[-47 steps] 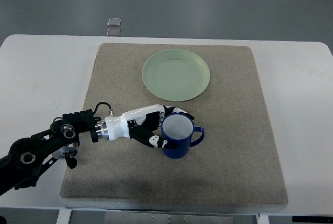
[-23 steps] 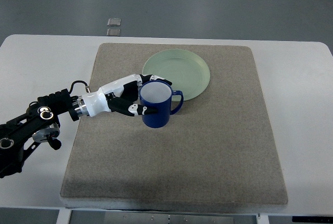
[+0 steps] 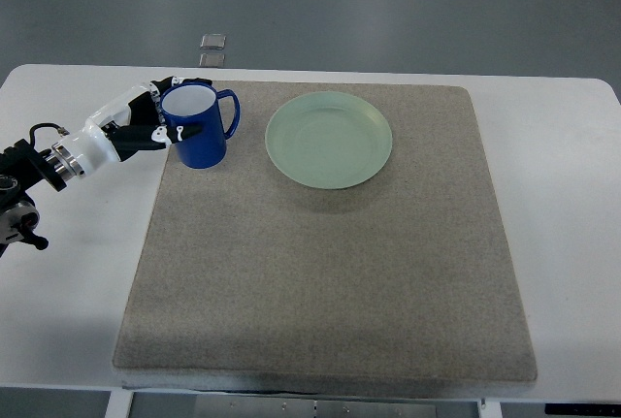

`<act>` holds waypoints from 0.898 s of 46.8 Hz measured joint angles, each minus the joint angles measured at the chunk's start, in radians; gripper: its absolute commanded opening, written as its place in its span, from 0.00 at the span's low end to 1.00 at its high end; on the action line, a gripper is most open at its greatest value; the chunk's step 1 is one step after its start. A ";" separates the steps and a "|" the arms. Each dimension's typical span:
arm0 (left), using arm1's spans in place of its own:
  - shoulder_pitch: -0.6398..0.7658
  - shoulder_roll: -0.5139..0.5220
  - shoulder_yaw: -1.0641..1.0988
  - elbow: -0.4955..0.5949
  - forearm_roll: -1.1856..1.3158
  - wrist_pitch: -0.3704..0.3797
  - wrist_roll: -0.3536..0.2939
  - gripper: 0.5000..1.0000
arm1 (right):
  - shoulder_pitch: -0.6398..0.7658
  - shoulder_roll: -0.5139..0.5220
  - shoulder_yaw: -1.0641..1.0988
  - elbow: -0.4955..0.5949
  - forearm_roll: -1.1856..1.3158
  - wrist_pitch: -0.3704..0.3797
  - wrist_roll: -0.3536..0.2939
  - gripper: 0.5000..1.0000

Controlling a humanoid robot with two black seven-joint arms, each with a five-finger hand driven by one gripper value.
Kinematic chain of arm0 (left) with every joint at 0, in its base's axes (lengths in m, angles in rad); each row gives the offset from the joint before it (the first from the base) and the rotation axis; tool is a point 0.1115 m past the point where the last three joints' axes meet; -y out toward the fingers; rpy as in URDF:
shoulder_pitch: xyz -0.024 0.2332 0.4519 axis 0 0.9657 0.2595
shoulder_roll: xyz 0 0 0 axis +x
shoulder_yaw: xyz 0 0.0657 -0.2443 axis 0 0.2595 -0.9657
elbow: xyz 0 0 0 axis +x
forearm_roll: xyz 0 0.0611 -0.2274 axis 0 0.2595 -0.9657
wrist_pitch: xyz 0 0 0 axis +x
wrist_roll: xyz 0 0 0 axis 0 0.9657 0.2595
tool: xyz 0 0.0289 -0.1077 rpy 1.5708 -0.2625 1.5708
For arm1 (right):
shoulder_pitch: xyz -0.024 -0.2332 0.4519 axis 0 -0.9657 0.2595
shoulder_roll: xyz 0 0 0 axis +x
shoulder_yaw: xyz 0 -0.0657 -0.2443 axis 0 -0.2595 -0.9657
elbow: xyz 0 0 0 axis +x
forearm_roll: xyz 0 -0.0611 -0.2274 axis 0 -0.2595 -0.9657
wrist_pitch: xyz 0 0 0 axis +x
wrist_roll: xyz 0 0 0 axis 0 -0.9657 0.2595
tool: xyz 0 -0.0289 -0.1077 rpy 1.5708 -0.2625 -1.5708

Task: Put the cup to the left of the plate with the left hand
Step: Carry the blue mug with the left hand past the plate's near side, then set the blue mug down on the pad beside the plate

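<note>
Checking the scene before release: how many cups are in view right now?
1. The blue cup is held in the left hand at the mat's far-left corner, left of the green plate. Nothing in view could hide another.

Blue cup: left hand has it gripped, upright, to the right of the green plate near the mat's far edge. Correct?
Not quite. The top view shows the blue cup to the left of the green plate, not the right. The rest holds: the left hand grips it, upright, near the mat's far edge.
</note>
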 measured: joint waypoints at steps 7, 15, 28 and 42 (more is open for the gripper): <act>0.003 -0.002 0.009 0.017 0.010 0.055 -0.001 0.00 | 0.000 0.000 0.000 0.000 0.000 0.000 0.000 0.86; 0.003 -0.010 0.015 0.020 0.015 0.100 -0.003 0.00 | 0.000 0.000 0.000 0.000 0.000 0.000 0.000 0.86; 0.008 -0.037 0.027 0.039 0.015 0.127 -0.003 0.06 | 0.000 0.000 0.000 0.000 0.000 0.000 0.000 0.86; 0.013 -0.039 0.028 0.042 0.008 0.136 -0.003 0.50 | 0.000 0.000 0.000 0.000 0.000 0.000 0.000 0.86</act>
